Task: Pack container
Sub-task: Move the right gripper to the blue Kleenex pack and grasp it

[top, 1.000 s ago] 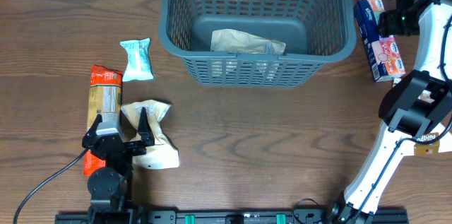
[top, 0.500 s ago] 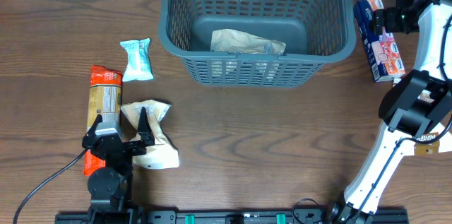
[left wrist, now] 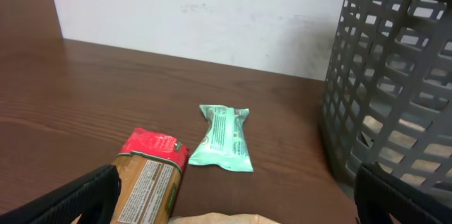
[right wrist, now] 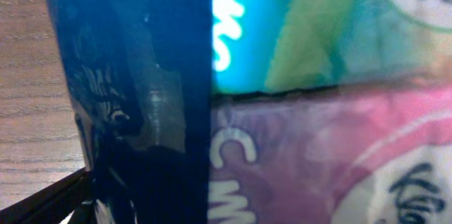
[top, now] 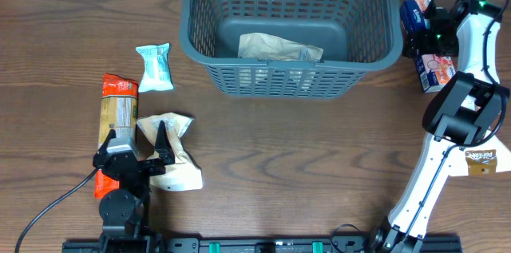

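Lying beside the container (top: 281, 82), blue-pink box (top: 437, 71) shows cropped white and black letters.

The left gripper (left wrist: 236, 176) stands wide open, its dark fingers (left wrist: 83, 197) showing only in the two lower corners. On the brown desk (left wrist: 85, 90) ahead lies a teal packet (left wrist: 224, 138), flat and angled slightly. Just beside it, nearer the camera, is a red-topped packet (left wrist: 150, 174) with a printed label. A pale wrapper (left wrist: 219, 219) peeks in at the bottom edge. On the right rises the grey lattice wall of the container (left wrist: 395, 90), with a white wall (left wrist: 191, 12) behind.
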`<state>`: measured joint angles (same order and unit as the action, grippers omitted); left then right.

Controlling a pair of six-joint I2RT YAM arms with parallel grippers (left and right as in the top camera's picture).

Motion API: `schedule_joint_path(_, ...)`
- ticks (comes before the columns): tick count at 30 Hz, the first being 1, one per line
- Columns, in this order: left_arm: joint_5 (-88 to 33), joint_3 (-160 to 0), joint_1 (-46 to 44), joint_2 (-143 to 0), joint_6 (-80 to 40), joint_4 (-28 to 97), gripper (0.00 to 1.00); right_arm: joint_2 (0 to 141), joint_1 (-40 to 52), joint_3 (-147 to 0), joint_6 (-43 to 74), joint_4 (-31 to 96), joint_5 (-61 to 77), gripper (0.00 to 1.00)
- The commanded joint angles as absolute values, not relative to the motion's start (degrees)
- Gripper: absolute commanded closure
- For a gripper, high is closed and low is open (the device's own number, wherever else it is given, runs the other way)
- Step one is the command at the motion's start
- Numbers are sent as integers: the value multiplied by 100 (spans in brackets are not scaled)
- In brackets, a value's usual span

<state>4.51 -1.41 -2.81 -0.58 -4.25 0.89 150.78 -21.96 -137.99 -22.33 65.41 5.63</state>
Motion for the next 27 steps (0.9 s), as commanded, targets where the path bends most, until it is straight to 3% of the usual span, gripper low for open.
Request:
schedule_joint_path(1, 495, -40, -309, -12, -510, 97, 1, 15104, -2128, -13874, -2126, 6536, 646, 1)
schedule_joint_path(6, 495, -40, -309, -12, -510, 99, 1, 15104, -2128, -13874, -2040, 6536, 825, 1)
schedule_joint_path(8, 497, -40, -309, -12, -508, 102, 1, 15104, -2128, -13874, -2016, 6536, 952, 7)
schedule_joint_path(10, 497, -40, -309, -12, -508, 99, 1, 15104, -2128, -13874, -2016, 6534, 1087, 19)
schedule_joint_path(12, 497, -40, -309, -12, -510, 99, 1, 15104, -2128, -13874, -2014, 6534, 1149, 38)
schedule_joint_path(16, 497, -40, -309, -12, -510, 99, 1, 15104, -2128, -13874, -2014, 6545, 1146, 55)
schedule_joint_path(22, 495, -40, -309, -12, -510, 99, 1, 15074, -2128, -13874, -1925, 6558, 1260, 99)
schedule_joint_path(27, 497, -40, -309, -12, -508, 102, 1, 14934, -2128, -13876, -1863, 6547, 1295, 99)
